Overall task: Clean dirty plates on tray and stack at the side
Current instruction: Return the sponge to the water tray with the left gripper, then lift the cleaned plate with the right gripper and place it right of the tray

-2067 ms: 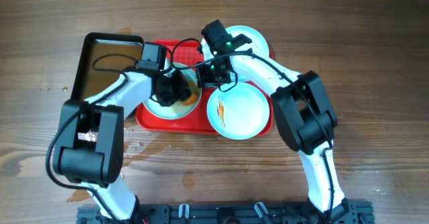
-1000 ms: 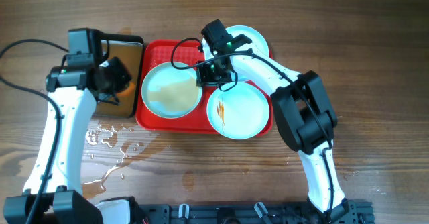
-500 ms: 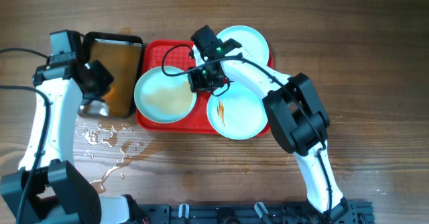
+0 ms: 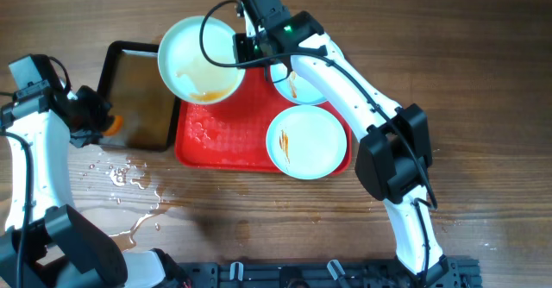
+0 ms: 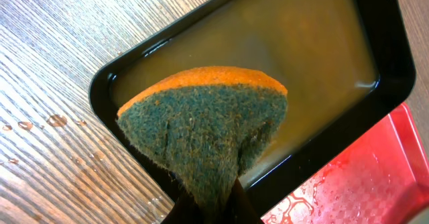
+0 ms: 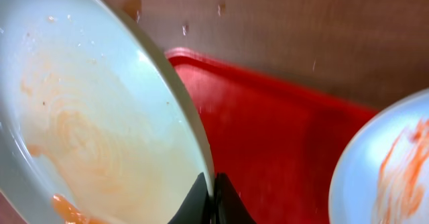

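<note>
Pinching sauce-smeared plate (image 4: 197, 59) by its rim, my right gripper (image 4: 244, 50) clamped tight, tilted over far-left corner of red tray (image 4: 224, 137). My left gripper (image 4: 93, 117) squeezes sponge (image 5: 201, 127) over edge of black pan (image 5: 382, 29).

Black pan (image 4: 129, 46) on wooden table (image 4: 483, 64), filled with murky brown liquid. Sponge (image 5: 201, 130), green scouring face and orange edge, pinched into a fan shape, over the pan's corner rim. Water droplets (image 5: 57, 120) scattered on the wood nearby; thin puddle (image 4: 129, 174) just beside the pan.
</note>
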Action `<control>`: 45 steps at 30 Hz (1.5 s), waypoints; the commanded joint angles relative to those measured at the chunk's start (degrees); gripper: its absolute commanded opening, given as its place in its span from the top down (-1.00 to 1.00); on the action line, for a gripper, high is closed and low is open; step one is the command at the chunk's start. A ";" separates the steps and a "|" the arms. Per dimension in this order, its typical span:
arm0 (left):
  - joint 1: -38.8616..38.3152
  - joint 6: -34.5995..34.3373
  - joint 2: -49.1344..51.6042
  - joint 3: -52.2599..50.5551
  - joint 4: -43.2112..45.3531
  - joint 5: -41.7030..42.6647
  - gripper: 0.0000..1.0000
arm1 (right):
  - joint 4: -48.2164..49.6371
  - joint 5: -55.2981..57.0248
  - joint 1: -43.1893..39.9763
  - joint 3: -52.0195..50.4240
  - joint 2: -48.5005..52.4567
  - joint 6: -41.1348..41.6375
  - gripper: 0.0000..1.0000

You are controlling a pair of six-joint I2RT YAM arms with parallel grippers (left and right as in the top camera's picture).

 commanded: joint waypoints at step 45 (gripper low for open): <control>-12.85 3.21 -8.66 -4.28 6.21 10.54 0.92 | -18.27 77.64 16.04 3.85 -5.01 -4.70 0.91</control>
